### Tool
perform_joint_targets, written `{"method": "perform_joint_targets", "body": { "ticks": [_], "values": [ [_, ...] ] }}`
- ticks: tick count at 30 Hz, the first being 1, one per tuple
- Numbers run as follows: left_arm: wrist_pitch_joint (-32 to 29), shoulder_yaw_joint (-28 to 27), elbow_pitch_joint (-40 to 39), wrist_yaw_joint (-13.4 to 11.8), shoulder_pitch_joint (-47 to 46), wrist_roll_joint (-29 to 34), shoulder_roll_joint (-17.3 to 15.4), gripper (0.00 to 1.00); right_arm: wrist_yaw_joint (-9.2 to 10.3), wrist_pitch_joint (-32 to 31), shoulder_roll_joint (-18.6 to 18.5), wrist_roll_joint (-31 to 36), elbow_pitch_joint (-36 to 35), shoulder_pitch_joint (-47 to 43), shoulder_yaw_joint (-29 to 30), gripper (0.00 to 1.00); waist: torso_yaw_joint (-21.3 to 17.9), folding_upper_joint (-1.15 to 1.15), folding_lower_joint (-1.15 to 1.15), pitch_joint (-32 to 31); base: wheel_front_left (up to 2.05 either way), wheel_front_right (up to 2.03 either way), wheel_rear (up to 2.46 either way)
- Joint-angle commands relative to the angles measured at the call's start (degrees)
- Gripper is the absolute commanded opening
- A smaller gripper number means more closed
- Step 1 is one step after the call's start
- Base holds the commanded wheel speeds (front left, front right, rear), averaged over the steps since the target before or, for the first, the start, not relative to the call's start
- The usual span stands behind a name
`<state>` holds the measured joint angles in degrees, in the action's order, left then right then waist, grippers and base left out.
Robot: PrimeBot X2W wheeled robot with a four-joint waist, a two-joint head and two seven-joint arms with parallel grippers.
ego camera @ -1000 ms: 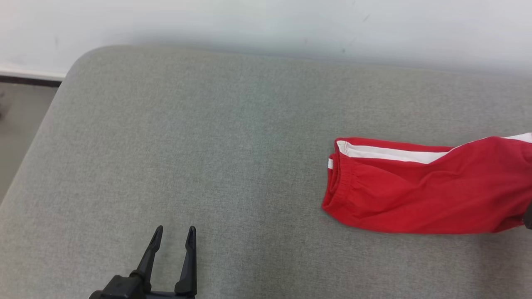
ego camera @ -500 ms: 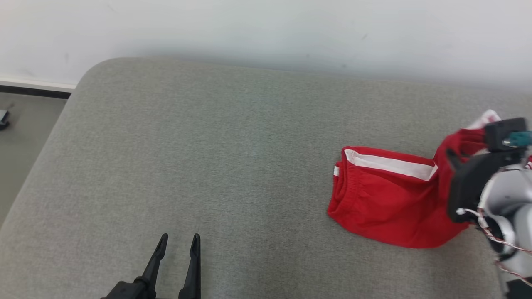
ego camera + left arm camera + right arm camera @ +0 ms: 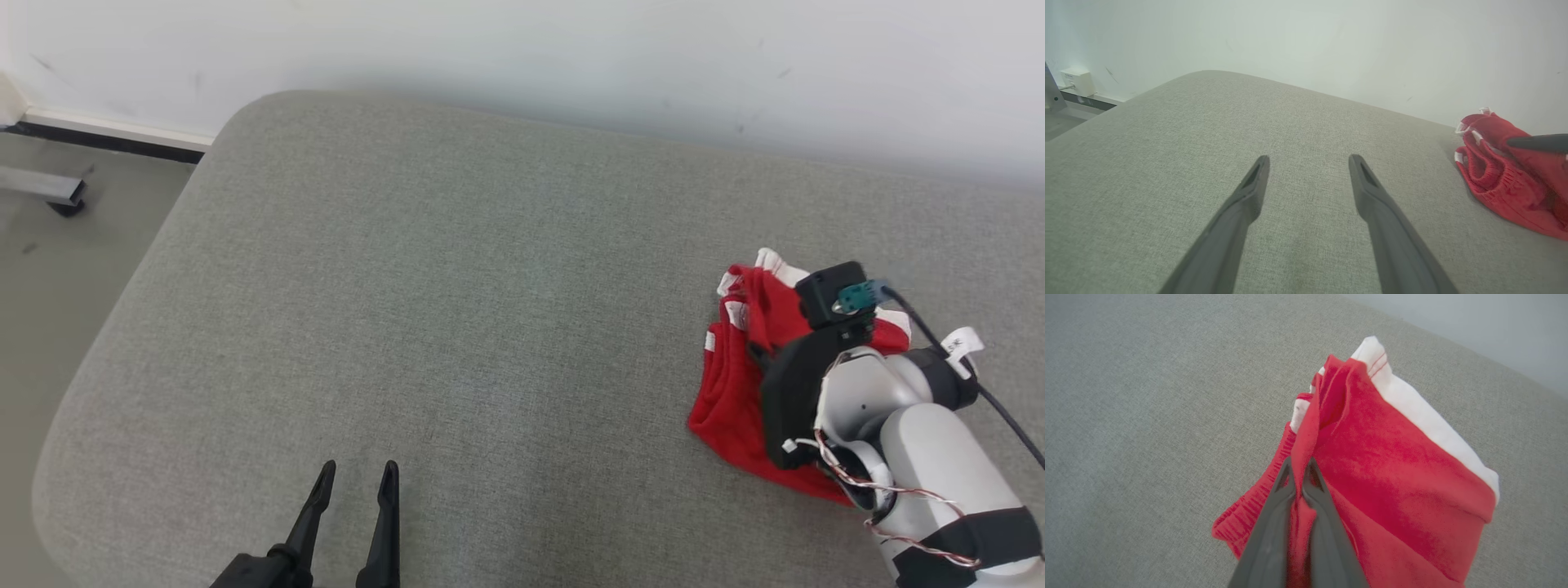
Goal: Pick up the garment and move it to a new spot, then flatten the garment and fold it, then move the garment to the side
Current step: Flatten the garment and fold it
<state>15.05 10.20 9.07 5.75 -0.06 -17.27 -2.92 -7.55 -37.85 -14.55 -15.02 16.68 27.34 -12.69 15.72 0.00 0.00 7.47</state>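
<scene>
step: my read is the folding step. Cloth is gripped and doubled over, with the flatten done and a fold being made now.
garment: red shorts with white trim point(image 3: 735, 384), on the right part of the grey cushion point(image 3: 457, 286), clear of the wall point(image 3: 571, 49). One fold is pulled up; the elastic waistband end lies on the cushion.
right gripper: point(image 3: 1299, 463) jaws almost together, pinching a narrow ridge of red cloth at the tips. Bite looks thin.
left gripper: point(image 3: 357, 469) jaws spread wide, nothing between them. Sits over bare cushion near the front edge, well apart from the garment.
free space: large bare stretch of cushion to the robot's left of the shorts.
next move (judgement): let go of the shorts where they are, on the right part of the cushion. Left arm stays where it is, open.
risk: thin pinch could slip if the trailing end drags on the weave. The fold may also land twisted, which makes it less neat.
progress: late, folding under way. Flatten is done, the fold is nearly finished, the side move is ahead.
</scene>
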Motion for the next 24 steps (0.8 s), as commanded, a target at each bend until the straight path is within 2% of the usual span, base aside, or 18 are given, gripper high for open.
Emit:
{"method": "perform_joint_targets", "body": {
  "ticks": [1, 7, 8, 9, 16, 19, 24],
  "values": [
    [0.13, -0.03, 0.05, -0.18, -0.05, -0.3, 0.06, 1.0, 0.15, 0.38, 0.33, -0.54, 1.18, 0.47, -1.27, 0.0, 0.51, 0.0, 0.0, 0.29, 0.0, 0.0, 0.0],
    [0.13, -0.09, -0.14, -0.36, -0.25, -0.28, 0.06, 1.0, 0.15, 1.38, 0.88, -1.21, 3.76, 0.93, -3.03, 0.0, 0.55, 0.0, 0.0, 0.44, 0.0, 0.0, 0.0],
    [0.14, -0.08, -0.16, -0.34, -0.3, -0.14, 0.06, 1.0, 0.15, 2.2, 1.24, -1.53, 3.97, 1.15, -3.2, 0.29, 0.49, 0.0, 0.0, 0.45, 0.0, 0.0, 0.0],
    [0.14, -0.08, -0.22, -0.37, -0.35, -0.05, 0.06, 1.0, 0.15, 3.2, 1.7, -1.78, 4.31, 1.4, -2.84, 1.0, 0.4, 0.0, 0.0, 0.45, 0.0, 0.0, 0.0],
    [0.13, -0.48, -0.63, -0.68, 0.15, 0.36, 0.06, 1.0, 0.15, 9.94, 2.94, -6.46, 2.63, 3.01, -1.98, 1.0, -0.86, 0.0, 0.0, -0.05, 0.0, 0.0, 0.0],
    [0.13, -0.85, -0.73, -0.67, 0.46, 0.44, 0.06, 1.0, 0.15, 13.01, 1.38, -7.02, 0.8, 3.11, 0.1, 1.0, -1.55, 0.0, 0.0, -0.37, 0.0, 0.0, 0.0],
    [0.13, -0.68, -0.6, -0.33, 0.53, 0.32, 0.06, 1.0, 0.15, 16.83, -1.02, -3.43, 0.38, 0.29, 6.38, 1.0, -2.31, 0.0, 0.0, -0.56, 0.0, 0.0, 0.0]
  ]
}}
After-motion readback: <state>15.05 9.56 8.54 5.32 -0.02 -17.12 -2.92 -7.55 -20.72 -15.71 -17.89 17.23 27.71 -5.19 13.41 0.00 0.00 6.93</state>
